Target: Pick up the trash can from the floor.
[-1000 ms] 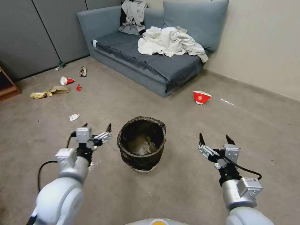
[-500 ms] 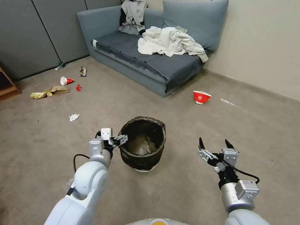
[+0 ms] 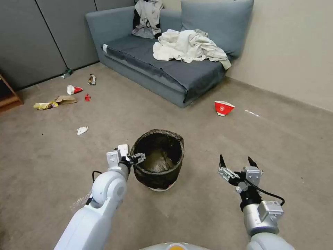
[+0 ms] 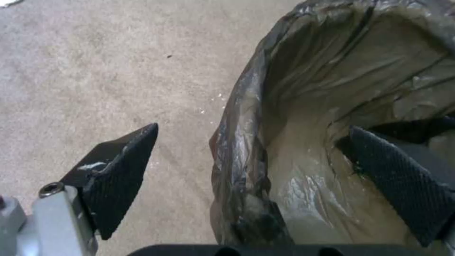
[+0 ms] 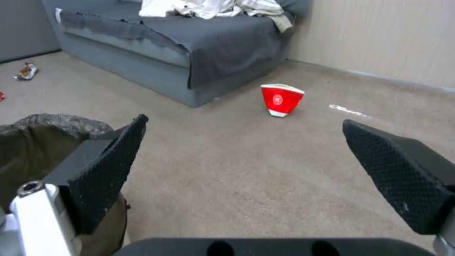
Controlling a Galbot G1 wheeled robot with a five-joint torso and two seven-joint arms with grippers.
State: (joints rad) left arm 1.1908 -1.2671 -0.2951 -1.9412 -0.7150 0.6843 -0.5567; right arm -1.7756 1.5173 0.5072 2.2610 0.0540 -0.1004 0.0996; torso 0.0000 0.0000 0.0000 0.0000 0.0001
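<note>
Crinkly dark plastic lines the trash can point(image 3: 158, 159), which stands upright on the carpeted floor point(image 3: 208, 139) directly ahead of the robot. Left gripper point(image 3: 136, 158) sits at the can's near-left rim with its jaws spread: one fingertip point(image 4: 124, 156) is outside over the carpet, the other point(image 4: 403, 177) inside the bag, the rim between them and not clamped. Right gripper point(image 3: 237, 164) hovers above the floor, well apart from the can on its right, jaws wide and holding nothing. A red-and-white paper bowl point(image 3: 223, 107) lies beyond it, near the grey sofa point(image 3: 166, 73).
</note>
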